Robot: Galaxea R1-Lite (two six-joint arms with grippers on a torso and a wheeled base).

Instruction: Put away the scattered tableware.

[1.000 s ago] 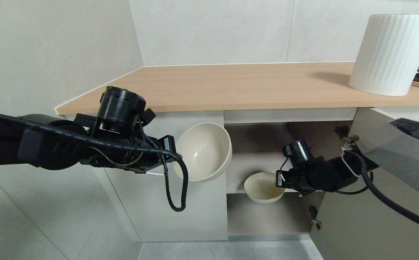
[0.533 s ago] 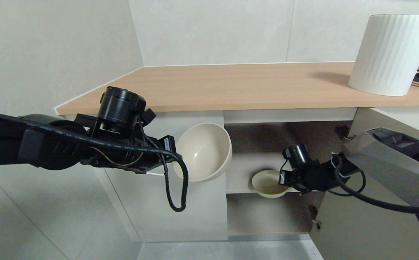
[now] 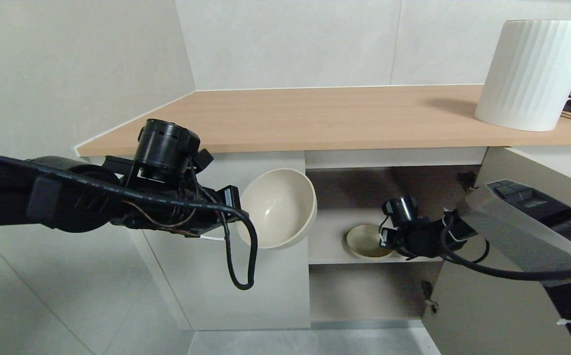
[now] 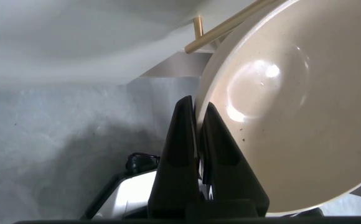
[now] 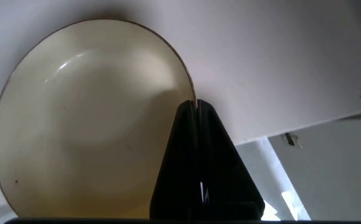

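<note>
A large cream bowl (image 3: pixel 278 207) hangs tilted in front of the cabinet's left panel, and my left gripper (image 3: pixel 238 212) is shut on its rim. The left wrist view has the same bowl (image 4: pixel 292 106) with the left gripper (image 4: pixel 198 118) pinching its edge. A smaller cream bowl (image 3: pixel 365 240) sits on the middle shelf (image 3: pixel 329 234) inside the open cabinet. My right gripper (image 3: pixel 381 240) is shut on its right rim. From the right wrist, the small bowl (image 5: pixel 87 118) lies on the pale shelf, its rim between the closed fingers of the right gripper (image 5: pixel 196 109).
A wooden countertop (image 3: pixel 324 116) runs above the cabinet, with a tall white ribbed container (image 3: pixel 534 74) at its right end. The open cabinet door (image 3: pixel 492 296) stands at the right. A lower shelf (image 3: pixel 364 296) lies under the small bowl. Tiled walls close the left side.
My right arm has moved deeper into the cabinet, carrying the small bowl from the shelf's front edge onto the shelf. The left arm and its large bowl have stayed still.
</note>
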